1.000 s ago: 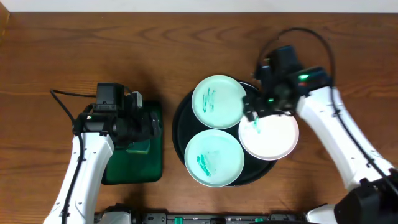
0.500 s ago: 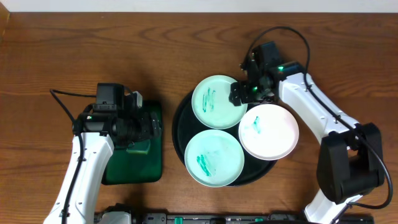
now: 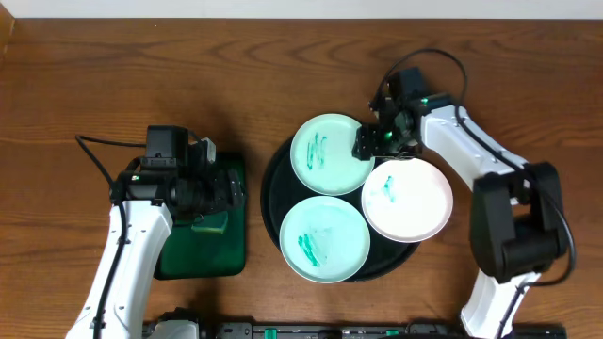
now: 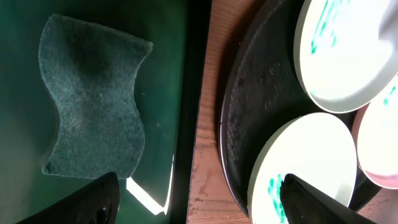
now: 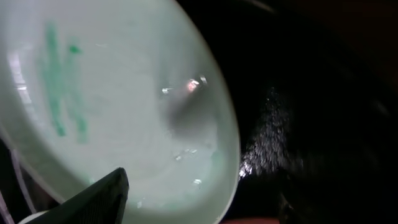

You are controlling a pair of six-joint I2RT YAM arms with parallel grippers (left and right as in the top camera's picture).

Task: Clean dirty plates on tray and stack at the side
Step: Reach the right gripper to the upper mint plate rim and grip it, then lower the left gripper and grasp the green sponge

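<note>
A brown wooden table (image 3: 94, 75) fills the overhead view, with a pale wall strip along its far edge.

The right gripper (image 3: 370, 144) sits at the right rim of the far mint-green plate (image 3: 325, 155). A second ago it hung over the white plate (image 3: 410, 202); it has since swung toward the tray's far edge and lowered onto this rim. In the wrist view the rim runs between the jaws, so they look part-way closed around it. Whether they already pinch it, I cannot tell. I judge this to be the start of a pick-up, so cleaning has not begun.

All 3 plates lie where they were on the black round tray (image 3: 271, 193). The near mint-green plate (image 3: 325, 240) is at its near edge and the white plate at its right edge. Each plate shows teal smears.

At the table's left, the left gripper (image 4: 199, 200) has not moved. It hangs fully spread and empty above the sponge (image 4: 93, 99) in the dark green rectangular tray (image 3: 188, 259).

Only 1 finger (image 5: 93, 199) of the right gripper shows clearly; its partner is lost in the dark. The white plate hides the tray's right rim.
</note>
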